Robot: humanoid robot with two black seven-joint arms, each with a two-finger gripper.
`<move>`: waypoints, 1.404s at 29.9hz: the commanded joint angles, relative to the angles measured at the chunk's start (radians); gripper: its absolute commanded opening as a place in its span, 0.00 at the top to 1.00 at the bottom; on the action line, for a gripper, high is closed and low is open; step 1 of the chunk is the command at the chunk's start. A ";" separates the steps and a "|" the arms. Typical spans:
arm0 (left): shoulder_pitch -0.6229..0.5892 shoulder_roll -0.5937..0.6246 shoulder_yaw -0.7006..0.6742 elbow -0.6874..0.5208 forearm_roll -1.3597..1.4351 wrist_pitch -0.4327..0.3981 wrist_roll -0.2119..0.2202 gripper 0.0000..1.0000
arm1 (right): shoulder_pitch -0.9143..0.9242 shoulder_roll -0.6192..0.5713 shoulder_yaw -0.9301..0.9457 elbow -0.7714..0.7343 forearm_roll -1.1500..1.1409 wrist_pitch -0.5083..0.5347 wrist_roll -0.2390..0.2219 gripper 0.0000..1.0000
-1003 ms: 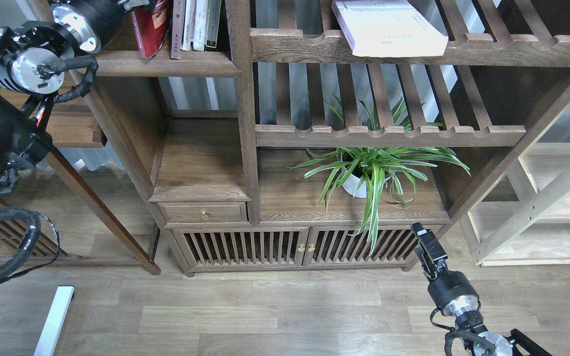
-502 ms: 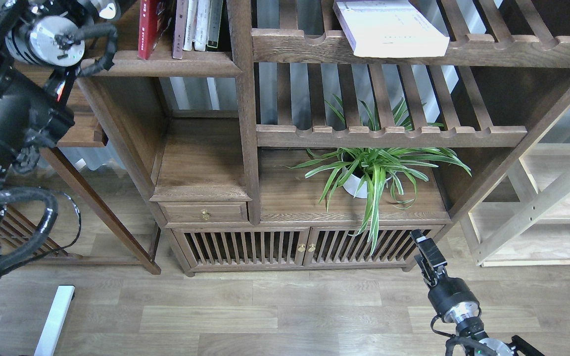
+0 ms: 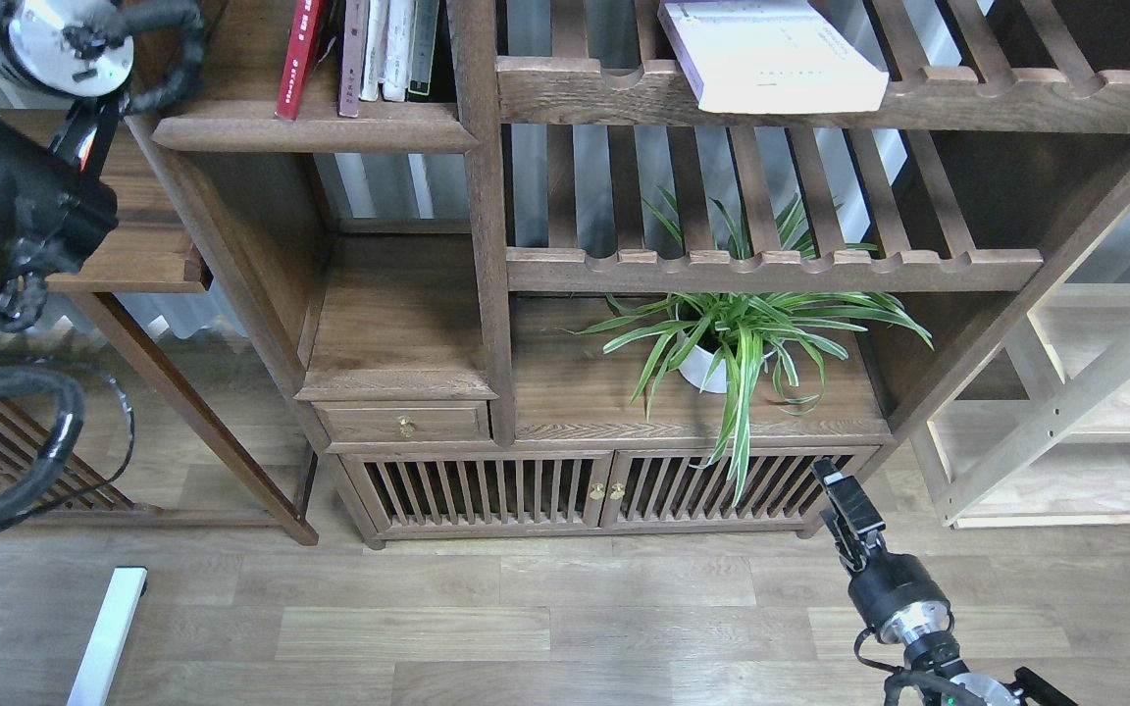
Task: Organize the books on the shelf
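Note:
On the shelf (image 3: 330, 130), a solid dark board at the upper left, the red book (image 3: 298, 54) stands nearly upright. The maroon-brown book (image 3: 353, 54) stands right beside it. The thick white-lavender paperback (image 3: 771, 54) lies flat on the slatted upper shelf (image 3: 967, 98) to the right. My left arm (image 3: 6, 196) climbs along the left edge and leaves the view at the top, so its gripper is out of view. Low at the right, my right gripper (image 3: 832, 485) hangs in front of the cabinet doors, dark and narrow, with nothing seen in it.
Thin white-spined and black-spined books (image 3: 400, 49) stand right of the maroon one. A potted spider plant (image 3: 742, 343) sits on the lower board under a second slatted shelf (image 3: 771, 267). A lighter wooden rack (image 3: 1095, 412) stands at the right, and a small side table (image 3: 133, 257) at the left.
My left arm has lifted up and to the left, away from the shelf, and its end has left the view. The red book has gone from tilted to nearly upright. The right gripper sank slightly.

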 commanded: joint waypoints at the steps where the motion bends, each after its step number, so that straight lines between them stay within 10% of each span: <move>1: 0.078 0.055 0.000 -0.112 0.000 0.000 0.003 0.33 | -0.001 0.003 0.003 0.000 0.002 0.000 0.003 0.00; 15: 0.298 0.169 -0.130 -0.382 -0.008 -0.007 0.002 0.04 | -0.034 0.001 -0.010 0.057 -0.009 0.000 -0.006 0.00; 30: 0.493 0.137 -0.166 -0.514 -0.242 -0.049 -0.113 0.02 | 0.009 -0.017 0.011 0.085 0.000 0.000 -0.004 0.01; 42: 0.712 0.082 -0.169 -0.555 -0.249 -0.204 -0.098 0.02 | 0.064 -0.049 0.011 0.289 0.002 0.000 -0.006 0.00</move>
